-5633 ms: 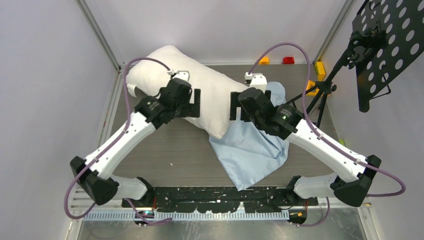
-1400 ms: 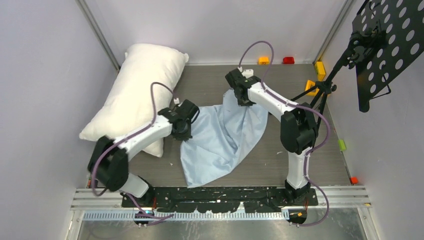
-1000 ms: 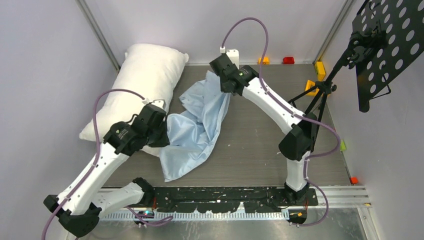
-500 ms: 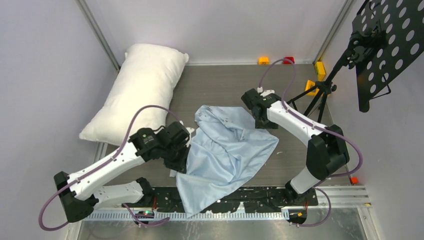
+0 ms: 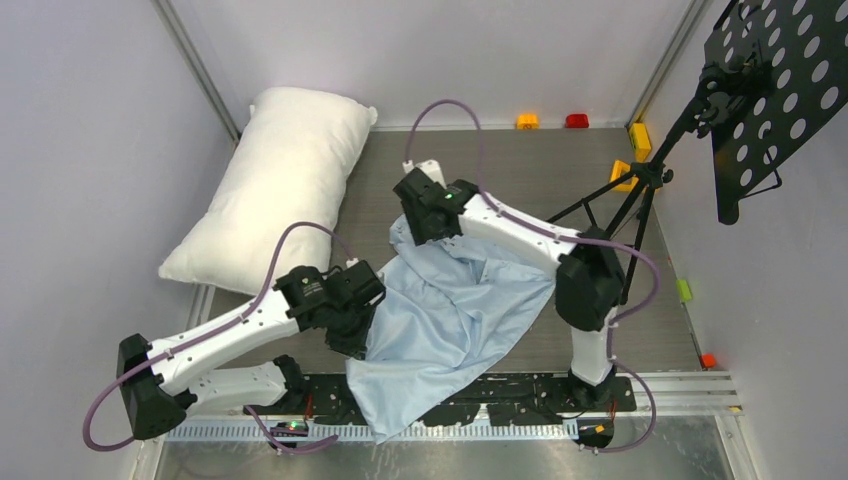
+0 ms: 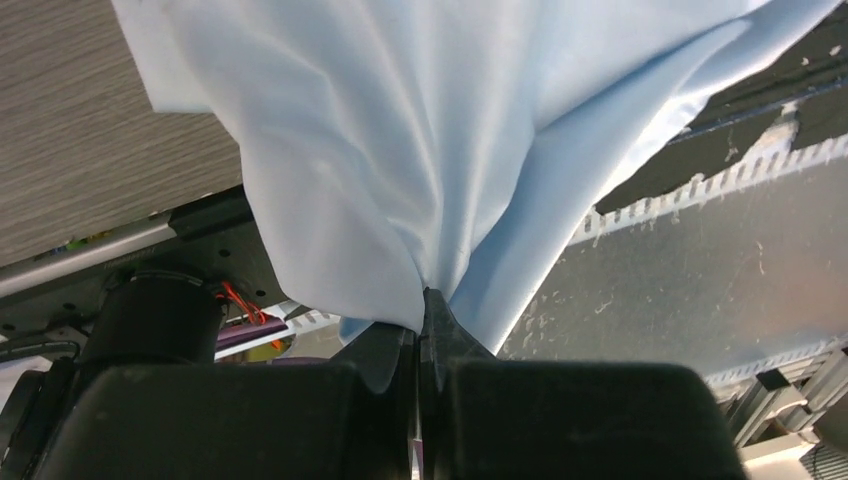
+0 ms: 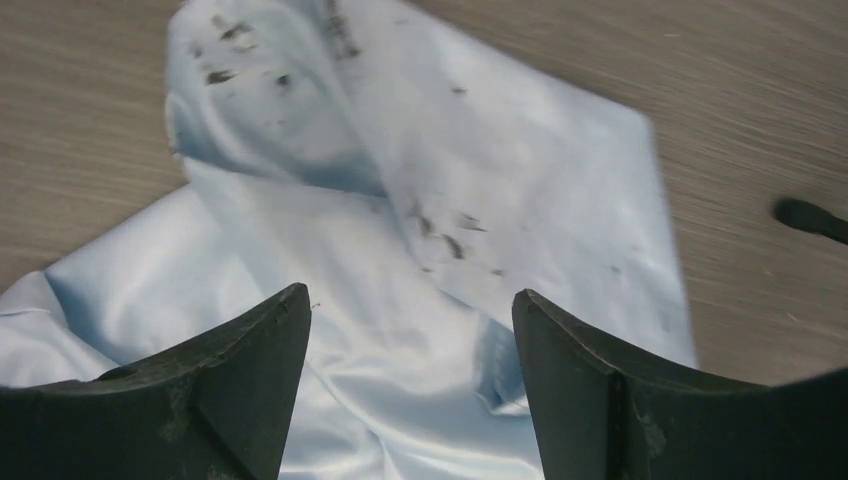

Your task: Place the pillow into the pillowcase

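Frankly, you've barely begun: the pillow (image 5: 272,180) lies bare at far left, outside the pillowcase (image 5: 455,310); your left gripper (image 6: 420,300) pinches a fold of it; your right gripper (image 7: 408,300) hangs spread above it, empty.

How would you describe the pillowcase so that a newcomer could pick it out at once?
On the grey wood-grain table, look near the front edge, between the two arms. There lies a crumpled light blue cloth, the pillowcase, part of it pinched in the left gripper. Unlike the plump white pillow by the left wall, it is thin, limp and smudged with dark marks.
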`<state>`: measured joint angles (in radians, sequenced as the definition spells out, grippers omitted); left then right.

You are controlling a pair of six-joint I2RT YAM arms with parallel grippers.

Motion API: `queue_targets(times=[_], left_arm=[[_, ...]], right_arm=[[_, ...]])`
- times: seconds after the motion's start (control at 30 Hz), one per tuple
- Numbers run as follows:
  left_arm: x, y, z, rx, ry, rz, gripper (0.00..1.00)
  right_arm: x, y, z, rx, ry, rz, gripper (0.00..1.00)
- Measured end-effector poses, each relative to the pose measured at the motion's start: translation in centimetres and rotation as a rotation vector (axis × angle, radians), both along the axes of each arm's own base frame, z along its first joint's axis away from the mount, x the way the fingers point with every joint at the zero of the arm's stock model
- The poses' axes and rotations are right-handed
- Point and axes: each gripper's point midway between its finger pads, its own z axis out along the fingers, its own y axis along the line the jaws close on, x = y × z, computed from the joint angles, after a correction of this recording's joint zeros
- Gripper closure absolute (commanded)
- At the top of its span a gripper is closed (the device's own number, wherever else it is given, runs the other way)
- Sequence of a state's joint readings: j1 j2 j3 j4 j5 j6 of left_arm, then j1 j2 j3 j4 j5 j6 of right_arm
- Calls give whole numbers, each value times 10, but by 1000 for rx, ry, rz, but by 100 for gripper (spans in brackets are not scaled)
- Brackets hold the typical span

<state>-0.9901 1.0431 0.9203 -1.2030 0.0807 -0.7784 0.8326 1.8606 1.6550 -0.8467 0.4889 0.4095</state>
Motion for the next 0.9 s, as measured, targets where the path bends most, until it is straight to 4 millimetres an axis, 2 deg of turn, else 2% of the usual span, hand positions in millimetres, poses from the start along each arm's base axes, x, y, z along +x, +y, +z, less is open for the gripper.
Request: queue_targets(times=[0.1,0.2,0.3,0.43,0.5,0.53,0.6,0.63,0.67,0.77,0.83,0.9], left_arm=[[3,4,-3,23,-12,43,100],[5,9,-4,42,-30,77,100],[8,12,-3,46,-49,103,100],[11,14,-3,51,-69,130,100],[12,15,-3,53,-75,137,100],[12,16,-2,54,-78,140,100],[13,17,-3,60,-84,143,100],[14,18,-3,63,-89,144,100],[15,18,-3,67,-92,148,100],[20,22,-2,77,-100,164,100],[30,26,2,85,-108,189,100],[47,31,8,87,-118,237,100]], right_arm=[[-4,35,-35,-12,81,108,21],[-6,62,-60,-13,132,183,21],[-7,83,-75,-3,163,235,21],[-1,100,-88,-9,166,261,23],[8,105,-96,-23,158,258,35],[11,106,-99,-29,156,253,50],[23,102,-105,-55,149,225,82],[28,97,-107,-66,148,201,95],[34,91,-108,-72,146,179,99],[56,55,-105,-90,136,46,100],[69,21,-97,-98,123,-54,100],[72,-14,-83,-105,109,-144,100]])
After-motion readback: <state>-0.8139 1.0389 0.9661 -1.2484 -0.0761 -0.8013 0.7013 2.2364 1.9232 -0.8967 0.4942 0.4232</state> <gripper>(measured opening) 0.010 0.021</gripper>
